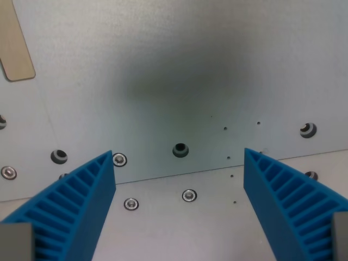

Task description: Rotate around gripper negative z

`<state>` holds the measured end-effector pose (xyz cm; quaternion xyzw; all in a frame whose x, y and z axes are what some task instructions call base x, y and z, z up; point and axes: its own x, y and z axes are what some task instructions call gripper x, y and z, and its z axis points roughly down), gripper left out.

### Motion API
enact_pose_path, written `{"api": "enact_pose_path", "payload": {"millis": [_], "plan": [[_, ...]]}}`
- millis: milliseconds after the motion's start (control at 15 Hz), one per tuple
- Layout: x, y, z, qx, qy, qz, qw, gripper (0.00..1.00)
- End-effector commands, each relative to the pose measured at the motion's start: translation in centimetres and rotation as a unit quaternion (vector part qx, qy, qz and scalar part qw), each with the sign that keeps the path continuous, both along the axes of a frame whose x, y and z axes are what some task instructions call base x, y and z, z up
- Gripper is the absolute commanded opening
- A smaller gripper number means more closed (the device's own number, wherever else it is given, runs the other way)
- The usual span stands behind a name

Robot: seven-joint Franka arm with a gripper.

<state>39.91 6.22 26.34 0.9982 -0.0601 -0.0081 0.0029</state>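
My gripper [179,163] is open and empty, its two blue ribbed fingers [76,206] wide apart at the bottom corners of the wrist view. It hangs above a grey metal table plate [179,65]. A dark bolt hole [180,150] lies between the fingertips. A soft shadow falls on the plate above it.
A seam between two plates [190,175] runs across the view. Several screws and bolt holes dot the surface, such as one screw [188,195] and one at the wrist view's right [308,130]. A flat wooden piece [13,49] lies at the top left.
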Motion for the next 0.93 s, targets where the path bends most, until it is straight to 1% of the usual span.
{"api": "enact_pose_path", "payload": {"millis": [67,467,933], "plan": [[0.03,-0.04,0.21,0.001,-0.003,0.048,0.9989,1.0],[0.03,-0.04,0.21,0.001,-0.002,0.083,0.9966,1.0],[0.03,-0.04,0.21,0.002,-0.002,0.123,0.9924,1.0]]}}
